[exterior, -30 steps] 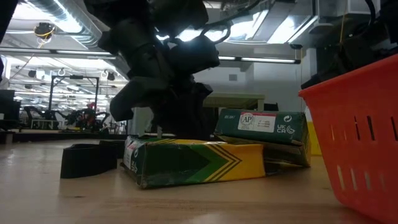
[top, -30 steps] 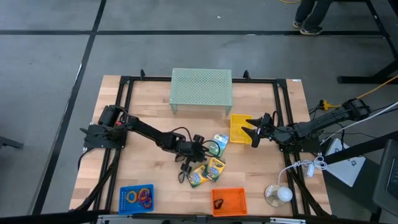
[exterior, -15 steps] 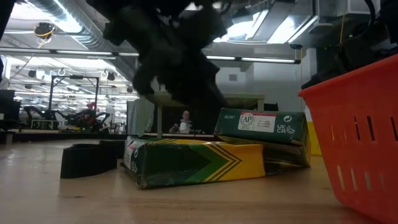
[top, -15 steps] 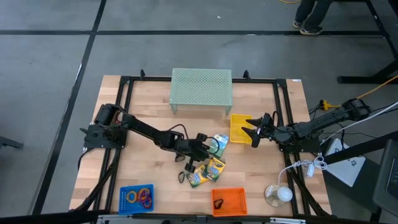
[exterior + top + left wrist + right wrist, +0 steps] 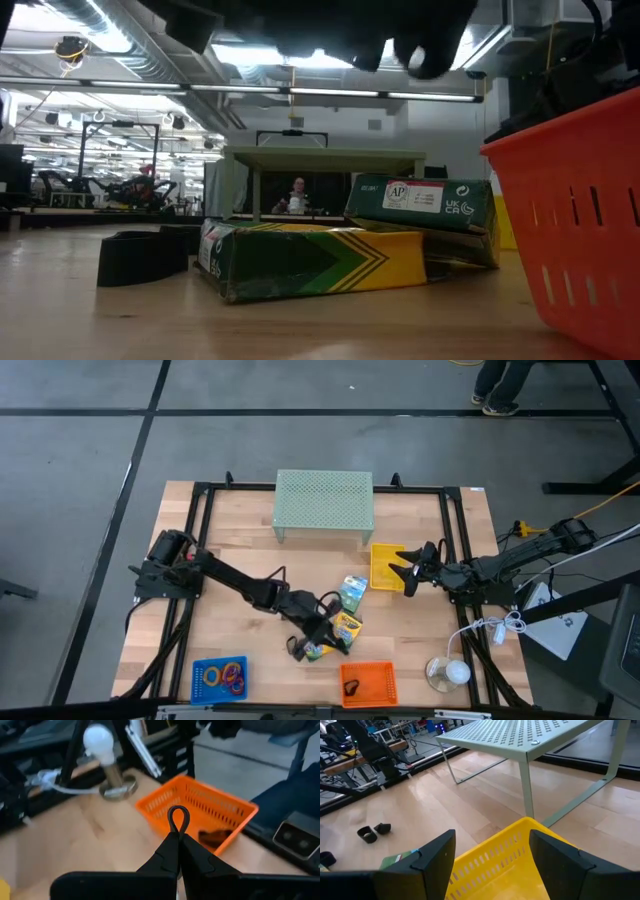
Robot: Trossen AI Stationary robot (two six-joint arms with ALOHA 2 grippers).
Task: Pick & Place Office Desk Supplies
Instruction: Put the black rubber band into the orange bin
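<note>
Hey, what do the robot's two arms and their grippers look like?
Both arms are dark, jointed and slim, with black cables looping alongside. The left gripper has two black, tapering fingers. The right gripper has broad, flat black fingers with angular tips.

Bench layout seen from above

The mesh riser (image 5: 323, 503) stood at the far middle of the bench (image 5: 240, 540), with one basket (image 5: 388, 567) to its near right. The crayon boxes (image 5: 340, 622) lay mid-bench; two more baskets sat along the near edge, one at left (image 5: 219, 679), one (image 5: 368, 683) near the boxes.
</note>
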